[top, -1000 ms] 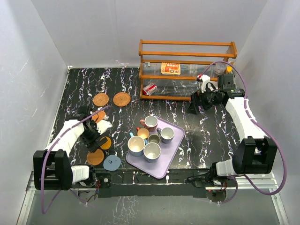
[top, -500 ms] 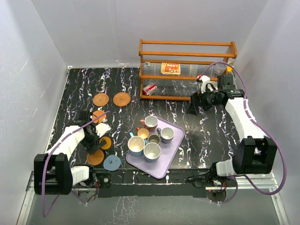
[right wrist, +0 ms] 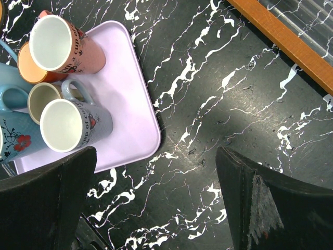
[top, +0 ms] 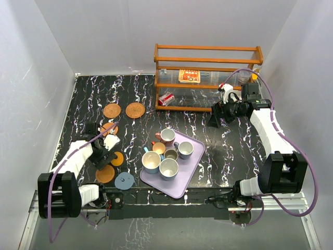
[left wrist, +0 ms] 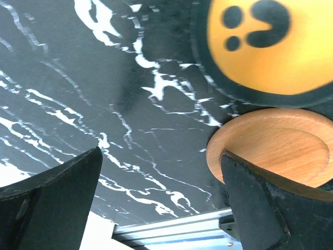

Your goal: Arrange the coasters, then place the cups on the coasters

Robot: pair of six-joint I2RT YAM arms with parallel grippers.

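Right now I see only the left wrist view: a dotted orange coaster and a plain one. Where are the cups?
Observer: The cups all stand on the lilac tray, right of the left gripper.
Operator: Are more coasters farther away?
Observer: Yes, two woven coasters lie side by side farther back, left of the wooden shelf.
Operator: And the right gripper?
Observer: The right gripper hangs open above the table, between the tray and the shelf.

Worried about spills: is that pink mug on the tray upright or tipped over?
Upright. The pink mug stands on the lilac tray, its round mouth facing up, and its inside looks empty.
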